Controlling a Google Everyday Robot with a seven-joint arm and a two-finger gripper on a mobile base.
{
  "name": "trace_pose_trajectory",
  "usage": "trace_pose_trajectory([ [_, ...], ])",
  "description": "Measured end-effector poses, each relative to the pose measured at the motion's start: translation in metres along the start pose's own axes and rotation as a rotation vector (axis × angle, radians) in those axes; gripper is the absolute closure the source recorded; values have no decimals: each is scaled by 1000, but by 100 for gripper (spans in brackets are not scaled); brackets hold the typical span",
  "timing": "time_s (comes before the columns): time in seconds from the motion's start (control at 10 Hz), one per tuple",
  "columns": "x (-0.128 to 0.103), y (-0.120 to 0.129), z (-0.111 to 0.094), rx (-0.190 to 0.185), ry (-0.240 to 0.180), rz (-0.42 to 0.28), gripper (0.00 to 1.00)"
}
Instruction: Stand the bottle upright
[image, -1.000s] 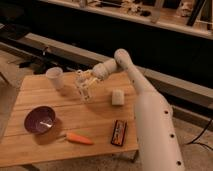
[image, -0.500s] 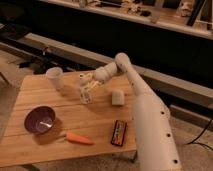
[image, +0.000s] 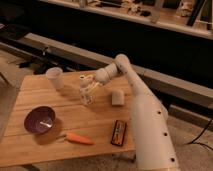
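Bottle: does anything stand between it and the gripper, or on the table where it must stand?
Nothing visible. The gripper is right at the bottle; the cup and the block stand apart on either side.

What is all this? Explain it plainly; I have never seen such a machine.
This is a mobile robot with one white arm reaching over a wooden table. There is a single camera, looking down at the table, and the arm enters from the lower right. The gripper at the arm's tip is at a small clear bottle near the table's middle. Whether it actually grips the bottle cannot be told. The bottle looks roughly upright. Also on the table are a white cup, a pale block, a purple bowl, a carrot and a dark flat packet.
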Motion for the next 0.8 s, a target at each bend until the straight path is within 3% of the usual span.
trace_pose_trajectory([
  [0.5,2,0,0,-12,-5,0,100],
  [0.6,2,1,-1,-15,-6,0,97],
  [0.8,3,2,-1,-22,-10,5,80],
])
